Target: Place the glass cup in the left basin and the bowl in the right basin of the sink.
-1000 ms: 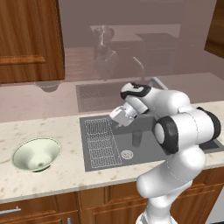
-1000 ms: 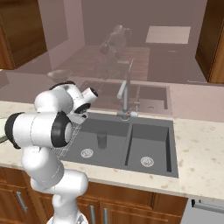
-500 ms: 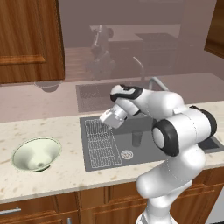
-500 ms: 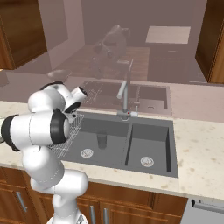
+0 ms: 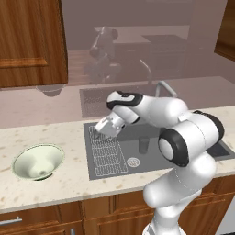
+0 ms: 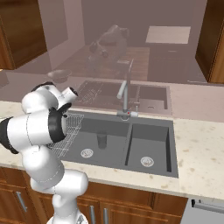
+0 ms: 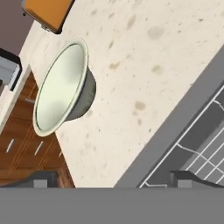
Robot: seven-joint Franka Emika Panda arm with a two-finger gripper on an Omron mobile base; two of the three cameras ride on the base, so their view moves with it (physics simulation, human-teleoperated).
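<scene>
The pale cream-green bowl (image 5: pixel 36 160) sits upright on the speckled counter, left of the sink (image 6: pixel 175 148). From the hand view the bowl (image 7: pixel 61 89) appears ahead, beyond the sink's rim. The small glass cup (image 5: pixel 143 145) stands upright on the floor of the left basin (image 6: pixel 109 153), beside the wire rack (image 5: pixel 108 149). My gripper (image 5: pixel 103 127) hangs open and empty over the rack's far left corner, pointing toward the bowl; its fingertips (image 7: pixel 41 179) are spread wide. The right basin (image 6: pixel 146 146) holds nothing but its drain.
A curved metal faucet (image 6: pixel 124 94) rises behind the divider between the basins. An orange object (image 7: pixel 46 13) lies on the counter past the bowl. Wooden wall cabinets (image 5: pixel 27 41) hang above the counter on the left.
My gripper has swung left from over the rack's right side to over the rack's left corner, staying open. The cup and the bowl have not moved.
</scene>
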